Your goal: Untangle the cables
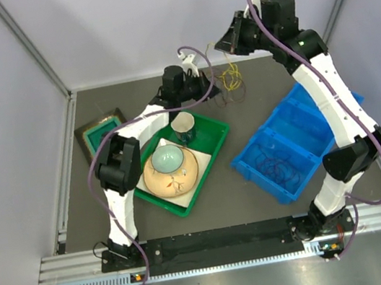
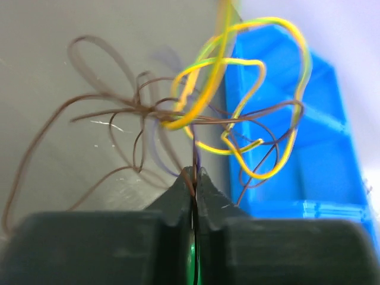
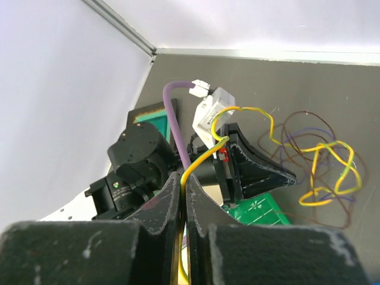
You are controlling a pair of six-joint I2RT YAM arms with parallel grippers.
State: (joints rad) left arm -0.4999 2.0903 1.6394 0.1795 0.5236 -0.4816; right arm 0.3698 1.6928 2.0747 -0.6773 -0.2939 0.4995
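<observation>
Left wrist view shows the left gripper [image 2: 194,173] with its jaws pressed together on thin brown strands of the cables [image 2: 228,113] — the tangle fans out above the tips, mid-frame, with a blue bin [image 2: 323,136] behind it at right. In its own view the right gripper [image 3: 184,181] is likewise clamped on a yellow cable [image 3: 205,155], which runs to the loops at the frame's right — upper middle in the top view.

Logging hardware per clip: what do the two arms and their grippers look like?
The left arm and right arm have white link shells and black joint housings, each trailed by a thick mauve hose. The left gripper and right gripper are black and wedge-shaped.
</observation>
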